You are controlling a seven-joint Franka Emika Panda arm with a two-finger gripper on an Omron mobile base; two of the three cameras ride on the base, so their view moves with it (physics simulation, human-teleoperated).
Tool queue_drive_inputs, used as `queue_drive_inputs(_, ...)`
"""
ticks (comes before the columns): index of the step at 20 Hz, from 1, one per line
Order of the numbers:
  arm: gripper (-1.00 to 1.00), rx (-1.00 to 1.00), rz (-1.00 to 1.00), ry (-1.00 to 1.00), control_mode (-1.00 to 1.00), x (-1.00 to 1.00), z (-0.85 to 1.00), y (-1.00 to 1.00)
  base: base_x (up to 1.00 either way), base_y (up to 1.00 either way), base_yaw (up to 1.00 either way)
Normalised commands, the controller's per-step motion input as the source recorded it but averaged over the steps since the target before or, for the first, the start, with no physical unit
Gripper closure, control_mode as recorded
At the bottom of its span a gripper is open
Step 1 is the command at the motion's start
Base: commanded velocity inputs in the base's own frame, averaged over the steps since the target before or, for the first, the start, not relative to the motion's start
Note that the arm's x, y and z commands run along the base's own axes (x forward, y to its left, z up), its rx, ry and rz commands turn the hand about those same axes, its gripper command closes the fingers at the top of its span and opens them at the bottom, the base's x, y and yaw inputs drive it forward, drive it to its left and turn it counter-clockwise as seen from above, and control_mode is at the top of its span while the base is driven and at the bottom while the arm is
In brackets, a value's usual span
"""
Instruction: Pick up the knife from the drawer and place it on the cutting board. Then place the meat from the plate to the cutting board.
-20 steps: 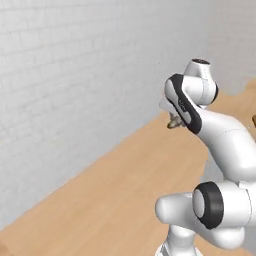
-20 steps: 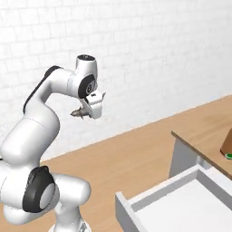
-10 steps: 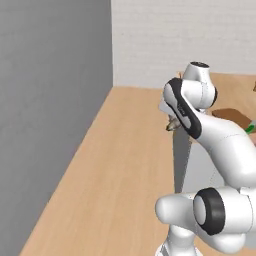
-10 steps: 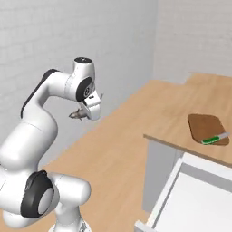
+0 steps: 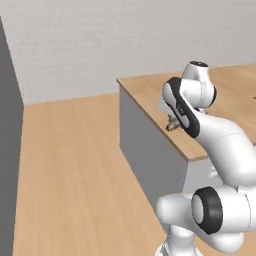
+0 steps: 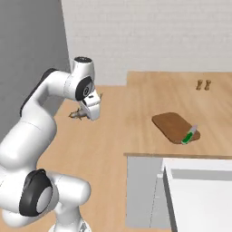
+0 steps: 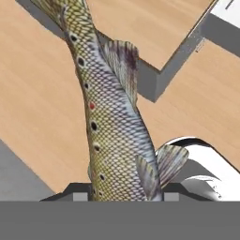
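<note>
My gripper (image 6: 80, 113) is shut on the meat (image 6: 74, 115), a speckled grey-brown fish that hangs from the fingers over the wooden floor, left of the counter. In the hand view the meat (image 7: 108, 117) runs up the middle of the picture. From the left base view, the gripper (image 5: 173, 123) and meat (image 5: 170, 126) sit in front of the counter's near corner. The dark-brown cutting board (image 6: 172, 127) lies on the counter, with the green-handled knife (image 6: 188, 135) on its right end. The white drawer (image 6: 199, 199) stands pulled out at the lower right. The plate is out of view.
The light wooden counter (image 6: 145, 90) has a grey side panel (image 5: 150, 150). Two small brown shakers (image 6: 203, 84) stand at its back. A grey wall (image 6: 27, 45) rises at the left. Open wooden floor (image 5: 70, 170) lies between it and the counter.
The whole picture has swung as the base moved; the counter with the board and knife has come nearer. The gripper stays shut on the meat.
</note>
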Motion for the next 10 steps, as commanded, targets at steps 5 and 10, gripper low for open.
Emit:
queue_drive_inputs(5, 1.0, 0.0, 0.0, 0.0, 1.0, 0.0, 0.0, 0.0, 0.81, 0.42, -0.82)
queue_drive_inputs(10, 1.0, 0.0, 0.0, 0.0, 1.0, 0.0, 0.0, 0.0, 0.33, 0.36, -0.81)
